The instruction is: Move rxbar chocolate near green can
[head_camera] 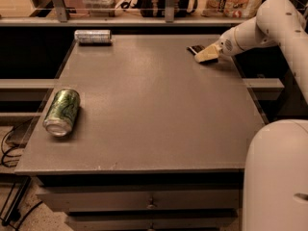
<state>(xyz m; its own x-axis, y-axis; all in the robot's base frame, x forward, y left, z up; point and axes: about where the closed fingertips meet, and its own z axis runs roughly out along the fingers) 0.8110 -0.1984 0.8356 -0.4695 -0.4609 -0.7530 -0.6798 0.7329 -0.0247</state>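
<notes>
The rxbar chocolate [195, 48] is a small flat black bar with white marks, lying on the table's far right part. Only its left end shows; the rest is hidden behind my gripper. My gripper [207, 56] is low over the table, right against the bar's near right side, at the end of the white arm coming in from the right. The green can [61, 111] lies on its side near the table's left edge, silver end toward the front, far from the bar and the gripper.
A slim silver-grey can [92, 35] lies on its side at the table's [159, 114] far left corner. A shelf with bags and boxes runs behind the table. My white base [279, 177] stands at the front right corner.
</notes>
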